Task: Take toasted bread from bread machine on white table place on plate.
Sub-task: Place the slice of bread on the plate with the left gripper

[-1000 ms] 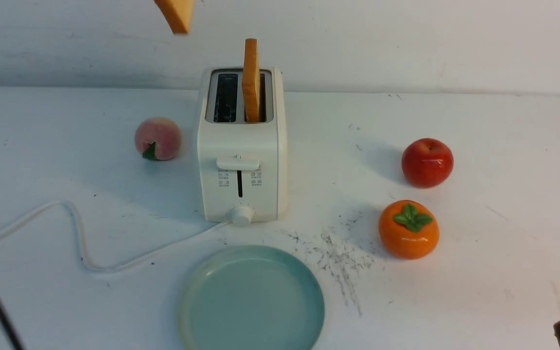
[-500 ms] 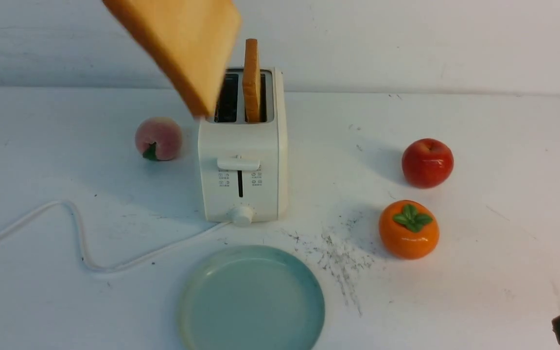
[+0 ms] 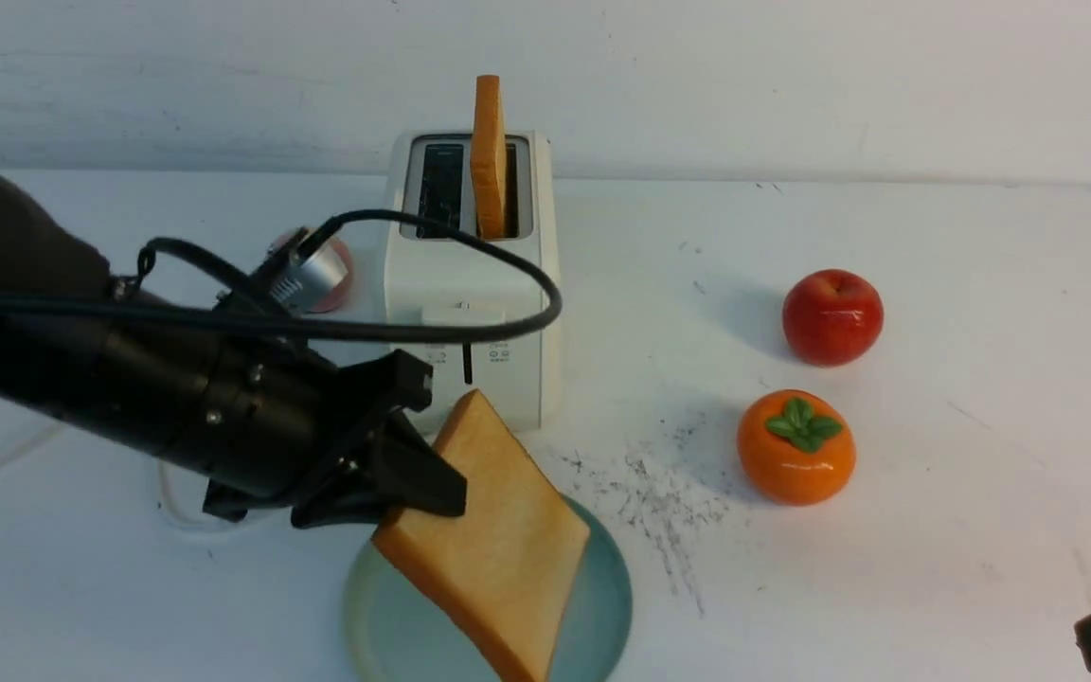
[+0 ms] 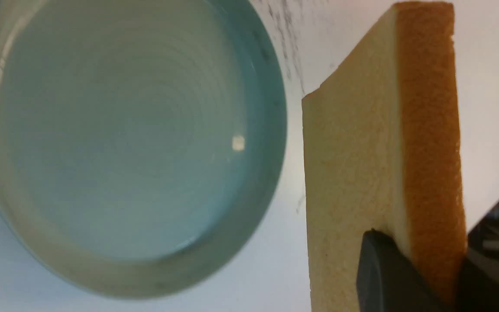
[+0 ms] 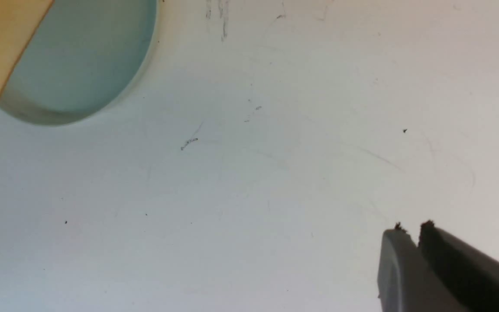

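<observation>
Toasted bread (image 3: 493, 540) is hanging tilted over the plate (image 3: 617, 589), with the left gripper (image 3: 427, 445) pinching one corner. Released this steeply, it's risking toppling over the rim onto the white table (image 3: 934, 284).

The toaster (image 3: 470, 284) stands mid-table (image 3: 934, 568), toward the back, with one toast slice (image 3: 488, 152) upright in its right slot. The plate (image 3: 605, 578) lies just in front of the toaster. A second toast slice (image 3: 498, 549) hangs tilted over the plate, gripped at its left edge by the left gripper (image 3: 437, 445), which reaches in from the left. A peach (image 3: 335, 275) sits left of the toaster, partly behind the arm. An apple (image 3: 832, 315) sits well to the right, with a persimmon (image 3: 795, 446) just in front of it.
</observation>
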